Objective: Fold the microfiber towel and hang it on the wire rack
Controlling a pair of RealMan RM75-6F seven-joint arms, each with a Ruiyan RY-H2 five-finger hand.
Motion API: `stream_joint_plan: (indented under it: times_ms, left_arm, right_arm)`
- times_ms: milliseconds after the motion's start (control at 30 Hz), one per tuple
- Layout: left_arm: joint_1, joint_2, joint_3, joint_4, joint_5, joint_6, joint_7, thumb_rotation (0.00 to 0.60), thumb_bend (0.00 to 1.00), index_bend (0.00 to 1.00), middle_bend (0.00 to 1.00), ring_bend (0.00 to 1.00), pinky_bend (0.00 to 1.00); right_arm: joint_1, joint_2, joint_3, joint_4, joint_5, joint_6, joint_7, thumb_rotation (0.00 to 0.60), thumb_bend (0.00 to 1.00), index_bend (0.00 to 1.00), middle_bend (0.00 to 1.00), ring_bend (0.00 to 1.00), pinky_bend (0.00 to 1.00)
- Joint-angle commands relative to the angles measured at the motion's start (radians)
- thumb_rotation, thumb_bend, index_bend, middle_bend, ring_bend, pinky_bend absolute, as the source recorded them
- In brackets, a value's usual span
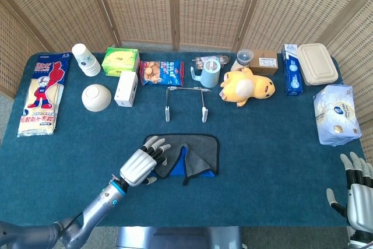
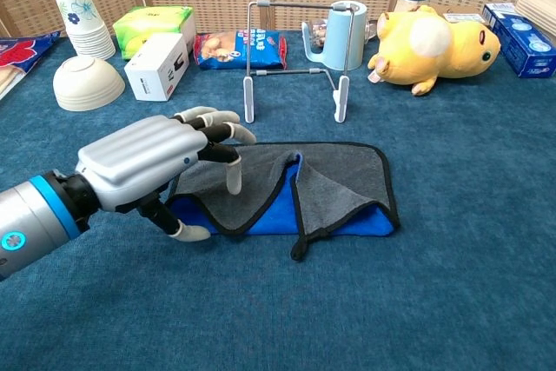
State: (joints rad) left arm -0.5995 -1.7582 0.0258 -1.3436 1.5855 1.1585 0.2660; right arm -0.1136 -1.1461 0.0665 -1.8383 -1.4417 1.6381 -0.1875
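The left robot hand [image 2: 152, 167] hovered spread over the folded microfiber towel [image 2: 334, 184] near the desk's [image 1: 262, 144] front edge. The right robot hand [image 1: 358, 199] hovered spread at the front right corner.

grey-and-blue towel [image 2: 330, 184], yellow plush [image 2: 432, 41]

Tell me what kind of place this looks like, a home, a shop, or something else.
Probably a robot test or data-collection setup, not a home: a blue-carpeted table fenced by woven screens, with unrelated props lined up along its back, such as a yellow plush toy, stacked paper cups and a wire rack.
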Motion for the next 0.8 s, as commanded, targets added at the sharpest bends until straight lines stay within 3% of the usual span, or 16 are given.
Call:
stream_joint_plan:
  times_ms: [33,300,800]
  left_arm:
    - [-0.007,-0.027,-0.008,0.036,0.009,-0.002,-0.014,0.600,0.31,0.51,0.20,0.00,0.00]
    - [-0.018,-0.067,-0.016,0.109,0.033,0.006,-0.034,0.600,0.42,0.59,0.25,0.00,0.00]
    - [-0.013,-0.128,-0.076,0.211,0.002,0.052,-0.162,0.600,0.44,0.64,0.31,0.05,0.00]
  right_arm:
    - [-0.006,0.004,0.000,-0.001,0.002,0.007,0.002,0.600,0.31,0.03,0.02,0.00,0.00]
    - [-0.018,0.010,-0.005,-0.003,-0.002,0.020,0.011,0.600,0.31,0.03,0.02,0.00,0.00]
    - [-0.021,0.010,-0.005,-0.002,-0.006,0.023,0.013,0.600,0.31,0.03,0.02,0.00,0.00]
